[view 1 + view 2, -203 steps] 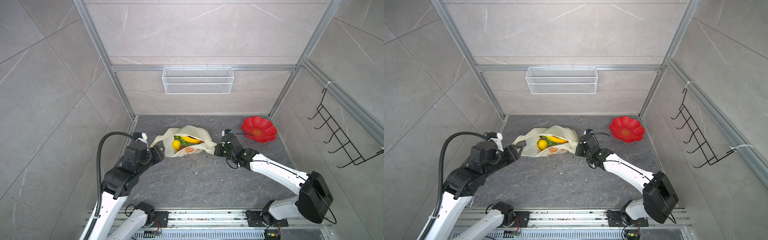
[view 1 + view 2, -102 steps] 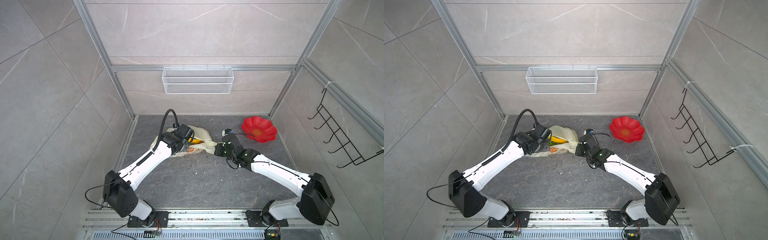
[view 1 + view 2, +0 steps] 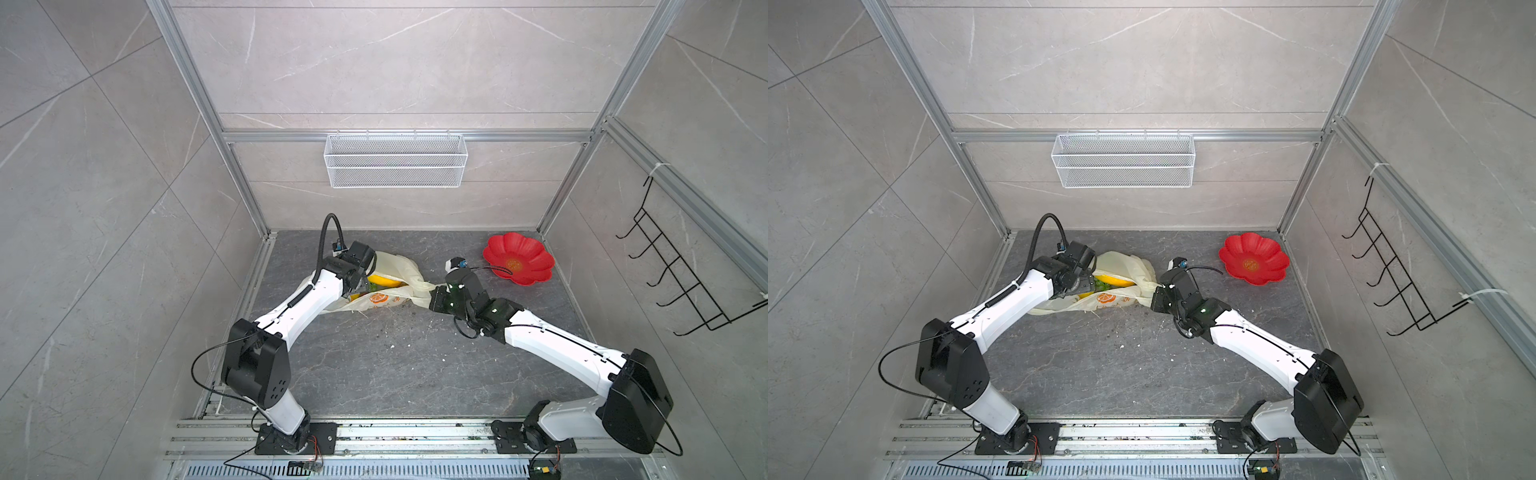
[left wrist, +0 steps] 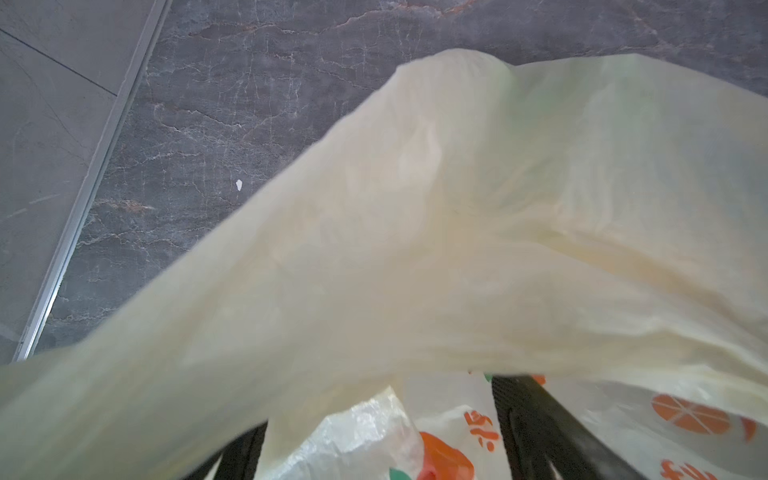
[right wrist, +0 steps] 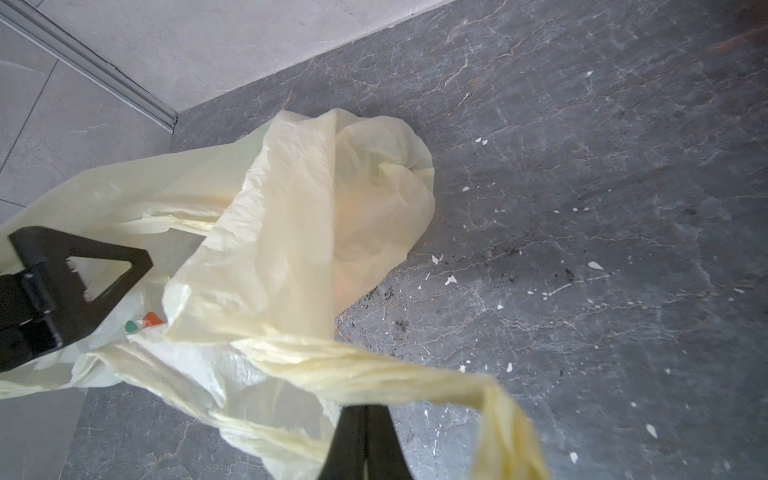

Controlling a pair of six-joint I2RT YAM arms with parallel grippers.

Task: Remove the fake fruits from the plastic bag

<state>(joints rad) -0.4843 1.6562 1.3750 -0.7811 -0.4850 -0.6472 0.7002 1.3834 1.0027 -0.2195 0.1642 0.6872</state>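
Note:
The plastic bag point(image 3: 395, 270) lies at the back of the floor, pale yellow with orange prints, its mouth facing left. Fake fruits show in the mouth in both top views: a yellow banana point(image 3: 385, 281) and green grapes point(image 3: 1103, 285). My left gripper point(image 3: 365, 286) reaches into the mouth. In the left wrist view its black fingers point(image 4: 536, 424) stand wide apart, open, with only bag film point(image 4: 415, 249) between and over them. My right gripper point(image 5: 365, 440) is shut on the bag's twisted handle point(image 5: 374, 380) and holds it to the right.
A red flower-shaped plate point(image 3: 517, 257) sits at the back right of the floor. A white wire basket point(image 3: 395, 160) hangs on the back wall, and a black hook rack point(image 3: 685, 286) on the right wall. Small white crumbs dot the floor point(image 5: 582, 249).
My left arm has swung from the front left up to the bag and pushed its gripper into the mouth, with the jaws spreading wider. The right gripper has kept its hold on the handle.

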